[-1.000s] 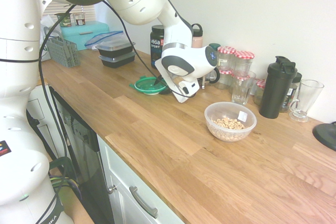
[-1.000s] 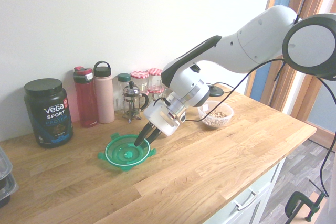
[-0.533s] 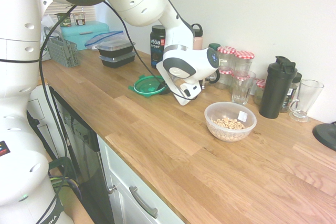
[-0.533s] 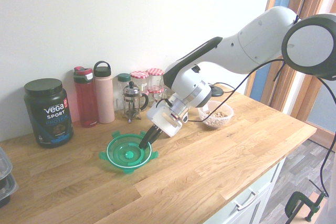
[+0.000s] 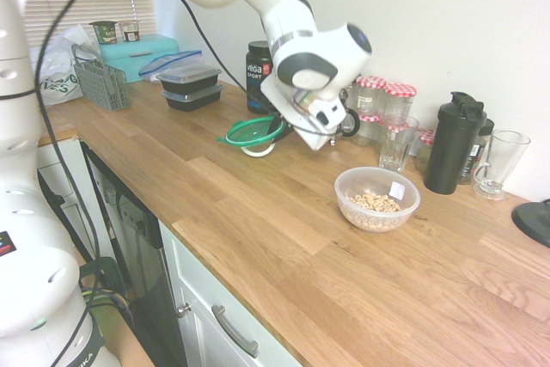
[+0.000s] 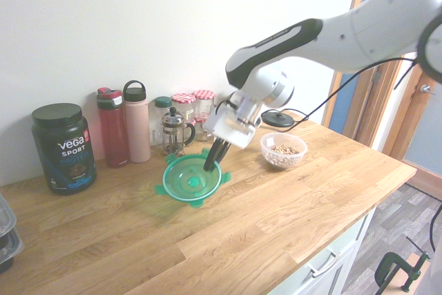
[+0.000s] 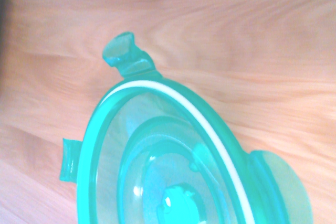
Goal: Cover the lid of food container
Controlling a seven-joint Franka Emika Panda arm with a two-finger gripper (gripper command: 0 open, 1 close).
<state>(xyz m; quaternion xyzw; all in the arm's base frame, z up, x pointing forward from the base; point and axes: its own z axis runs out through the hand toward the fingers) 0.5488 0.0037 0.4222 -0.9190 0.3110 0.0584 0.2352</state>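
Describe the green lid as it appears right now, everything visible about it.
The lid is round, translucent green plastic with a white ring hanging partly loose below its rim, concentric ridges, a pale centre and small clip tabs around the edge. It hangs tilted above the wooden counter, off the surface, with the gripper shut on its rim. It is apart from the food container.

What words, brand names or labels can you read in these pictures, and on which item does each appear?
"VEGA SPORT": on the black cylindrical plastic protein tub against the wall; the smaller print beneath it is too blurred to read.
The small white sticker on the round clear plastic food container: too small to read.
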